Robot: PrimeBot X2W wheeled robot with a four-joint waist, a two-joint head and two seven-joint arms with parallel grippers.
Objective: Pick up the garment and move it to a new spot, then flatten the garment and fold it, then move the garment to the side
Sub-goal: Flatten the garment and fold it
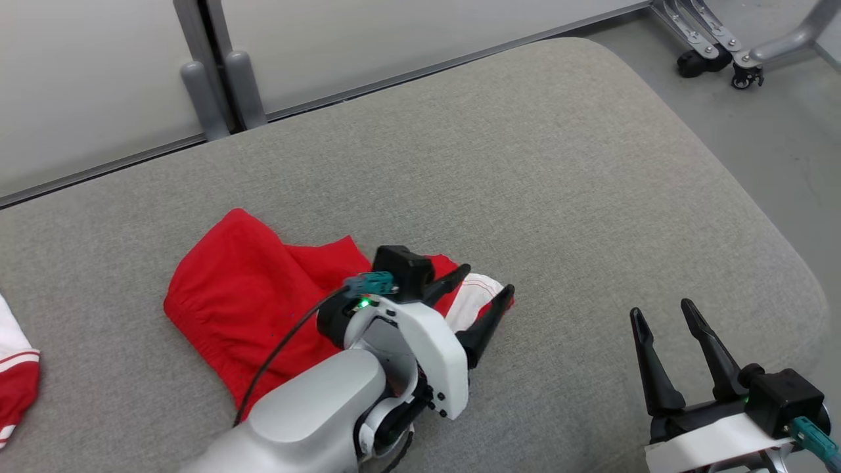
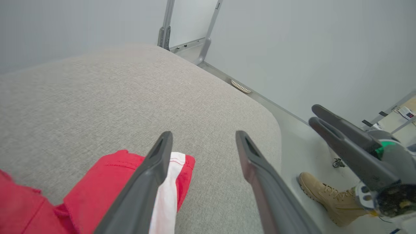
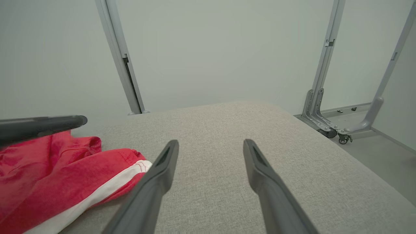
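A red garment (image 1: 243,295) with a white stripe lies bunched up on a big grey padded surface (image 1: 525,164). It sits on the left half of the surface, closer to the robot's edge than to the far edge by the wall. The end with the white stripe points toward the middle of the surface. The left gripper (image 1: 487,278) hangs right over that striped end. Its two dark fingers are spread wide and they hold nothing. One finger is over the stripe and the other is over bare grey cloth just past the garment. The right gripper (image 1: 660,307) is well apart from the garment, near the right corner on the robot's side. Its fingers are spread wide too, and there is nothing between them. Another red and white cloth (image 1: 13,374) peeks in at the left edge of the surface. On the floor past the right edge stands a person's tan boot (image 2: 325,195). A grey frame on small wheels (image 1: 723,52) stands on the floor by the far right corner.
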